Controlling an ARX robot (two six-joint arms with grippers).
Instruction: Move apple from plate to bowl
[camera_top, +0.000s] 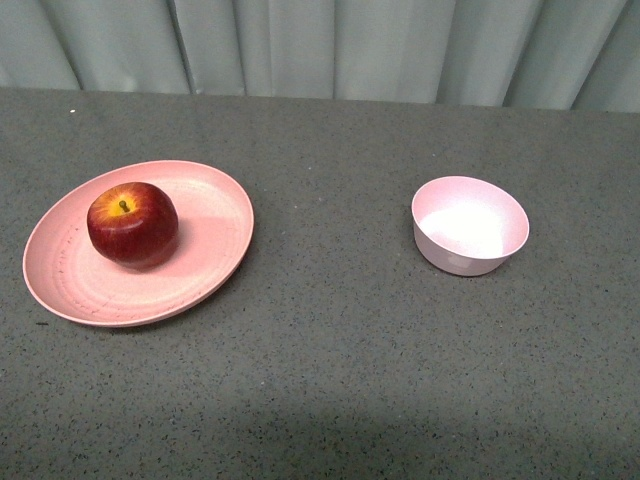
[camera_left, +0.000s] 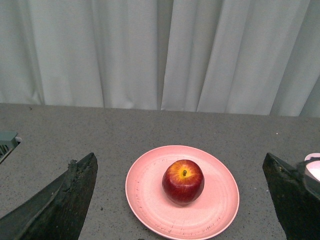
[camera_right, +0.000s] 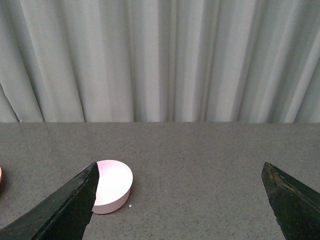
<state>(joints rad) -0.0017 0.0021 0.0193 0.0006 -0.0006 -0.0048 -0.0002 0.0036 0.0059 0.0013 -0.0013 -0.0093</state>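
The apple (camera_top: 132, 224) sits on the plate (camera_top: 205, 245), just ahead of the left gripper (camera_left: 179, 157), which is spread wide and holds nothing. The right gripper (camera_right: 180, 165) is spread wide too, near the bowl (camera_top: 455, 258).

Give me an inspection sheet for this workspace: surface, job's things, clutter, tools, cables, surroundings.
Surface: grey speckled table.
Job's things: apple stem-up on plate; bowl upright, empty, apart from the plate.
Clutter: grey item at the left wrist view's edge, unclear.
Tools: left tool open, facing the apple; right tool open; both hold nothing.
Cables: nothing seen.
Surroundings: pale curtain behind the table.
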